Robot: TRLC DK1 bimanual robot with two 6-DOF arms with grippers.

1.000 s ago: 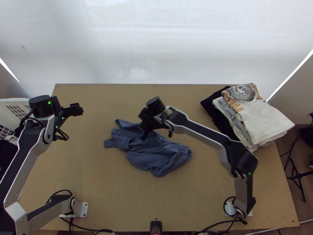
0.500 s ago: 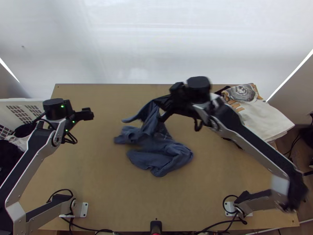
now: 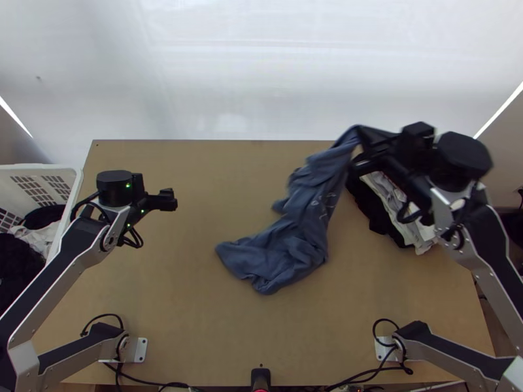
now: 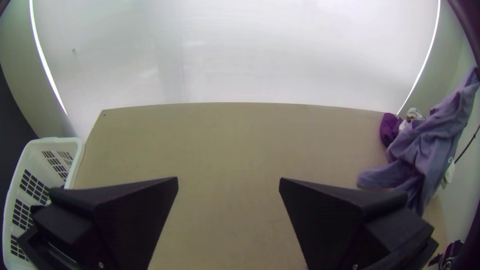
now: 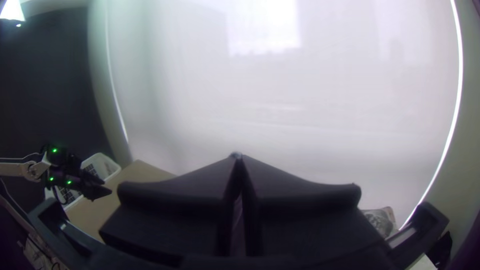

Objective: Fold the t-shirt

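Observation:
In the top view my right gripper [image 3: 363, 151] is raised near the far right of the table, shut on an upper end of the blue t-shirt [image 3: 297, 222]. The shirt hangs stretched from it, its lower part bunched on the table's middle. In the right wrist view the two fingers of my right gripper [image 5: 238, 157] meet, pinching a little cloth. My left gripper [image 3: 171, 200] is over the table's left side, apart from the shirt. The left wrist view has my left gripper [image 4: 228, 182] open with nothing between its fingers, and the lifted shirt [image 4: 425, 140] off at one side.
A stack of folded clothes [image 3: 392, 202] lies at the table's right, partly under the right arm. A white basket [image 3: 77, 189] with dark and light clothes stands off the left edge. Cables run along the table's near edge [image 3: 216, 384].
My right gripper has pulled the shirt up and to the right, lifting much of it off the table. My left arm has shifted rightward and slightly toward the near side.

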